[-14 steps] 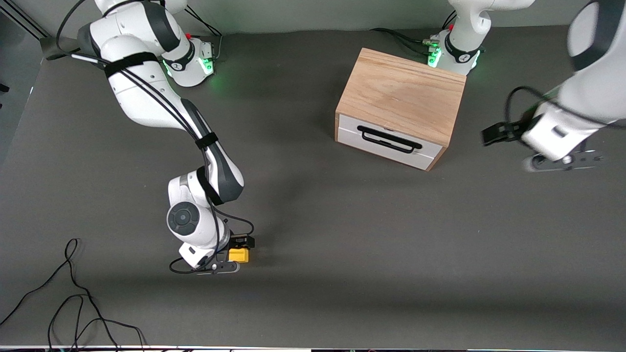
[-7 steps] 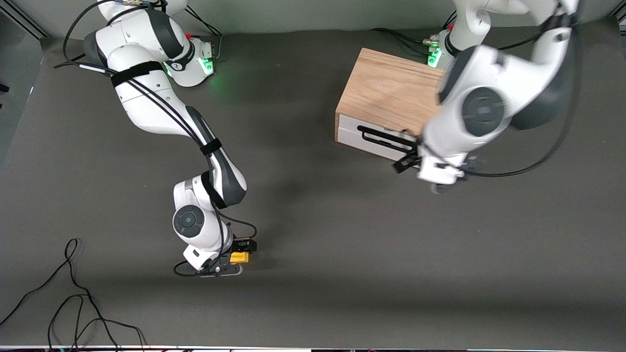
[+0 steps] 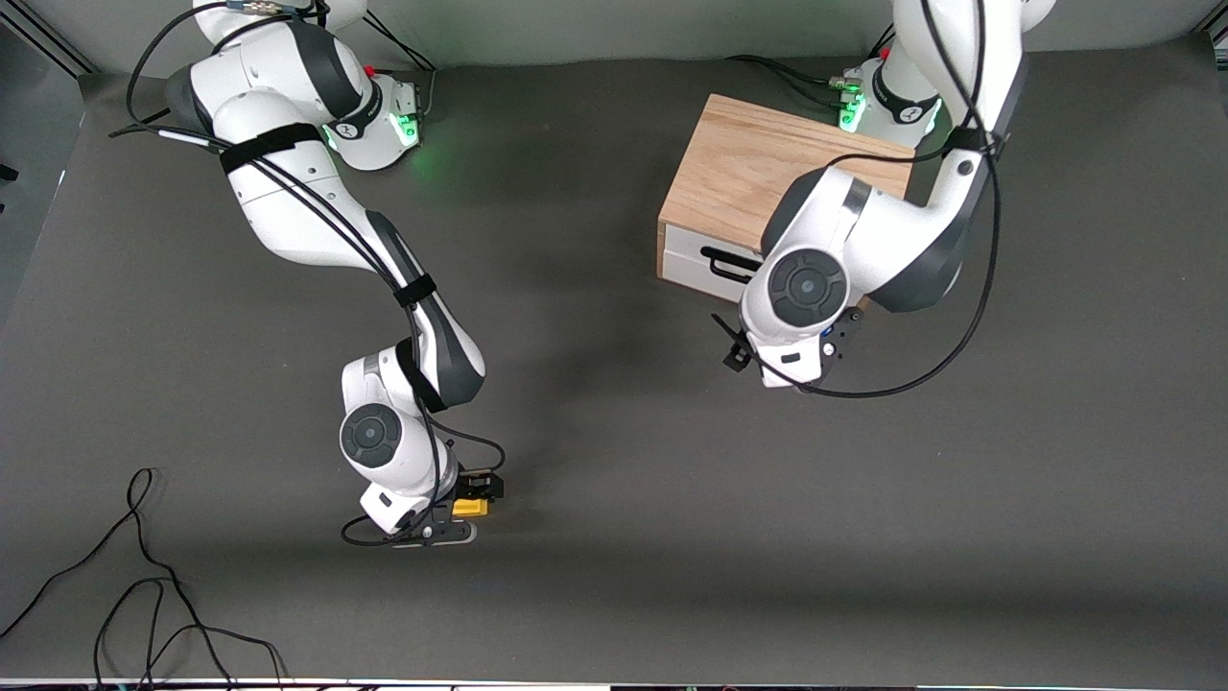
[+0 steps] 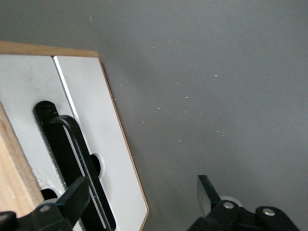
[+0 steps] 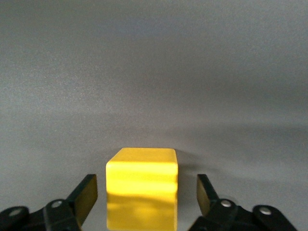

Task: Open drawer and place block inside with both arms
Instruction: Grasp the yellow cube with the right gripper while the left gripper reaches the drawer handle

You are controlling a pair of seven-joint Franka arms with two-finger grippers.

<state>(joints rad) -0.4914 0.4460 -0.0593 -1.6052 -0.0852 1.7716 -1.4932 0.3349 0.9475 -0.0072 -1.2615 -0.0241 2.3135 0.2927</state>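
Drawer [image 3: 705, 264] shut, white front flush in the light oak cabinet [image 3: 758, 182], black bar handle [image 3: 724, 261] partly hidden in the front view by the left arm [image 3: 863, 250]. Cabinet standing toward the left arm's end of the table [image 3: 614, 336], close to that arm's green-lit base [image 3: 887, 106]. Left gripper [image 4: 144, 202] still high above the table in front of the drawer, fingers spread wide and holding nothing; in the left wrist view one finger [image 4: 72, 199] just beside the handle [image 4: 72, 159], the other finger [image 4: 208, 192] over bare table off the edge of the drawer front [image 4: 96, 144]; contact with the handle not clear. Yellow block [image 3: 467, 506] resting on the table, much nearer to the front camera than the cabinet and toward the right arm's end, well apart from the drawer. Right gripper [image 3: 460, 504] down at the table around the block, fingers apart on either side; in the right wrist view a gap showing between each finger [image 5: 86, 195] and the block [image 5: 142, 190], so no grip on it. Loose black cable [image 3: 125, 595] lying on the table near the front camera, at the right arm's end.
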